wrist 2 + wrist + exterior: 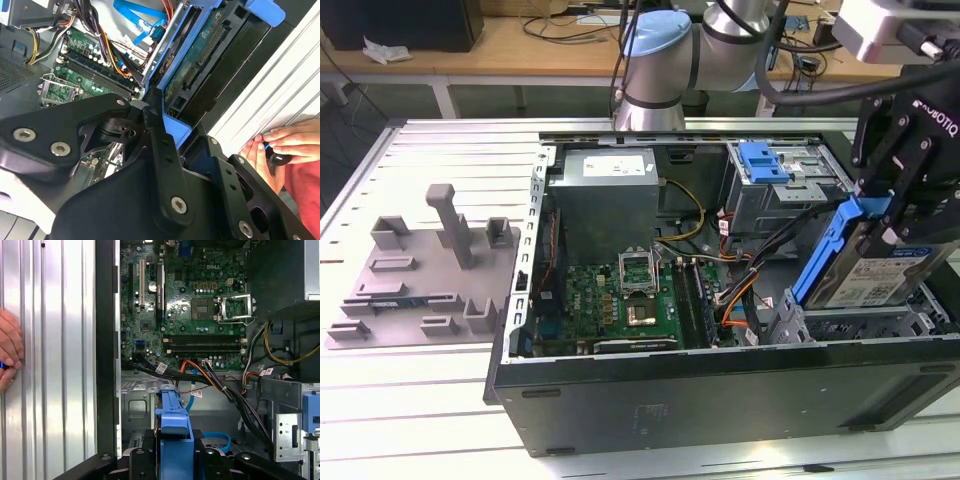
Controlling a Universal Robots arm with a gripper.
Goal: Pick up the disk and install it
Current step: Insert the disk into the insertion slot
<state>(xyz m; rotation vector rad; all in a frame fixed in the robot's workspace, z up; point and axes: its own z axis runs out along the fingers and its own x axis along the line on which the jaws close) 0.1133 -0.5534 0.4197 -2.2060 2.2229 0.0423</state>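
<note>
**Disk gripped at a tilt over the open case, contact below hard to judge**

In the exterior view the pincer is clenched on the disk, its black fingers on either side of the blue bracket along the upper edge. The disk hangs tilted at the exterior view's right end of the open computer case, just above a silver drive cage. The frame edge cuts off the disk's far corner. Whether its lower edge touches the cage cannot be told.

In the first wrist view the picture's edge cuts off most of the disk, and the motherboard lies beyond it. A person's hand rests on the ribbed surface beside the case. A grey fixture tray stands well apart.
</note>
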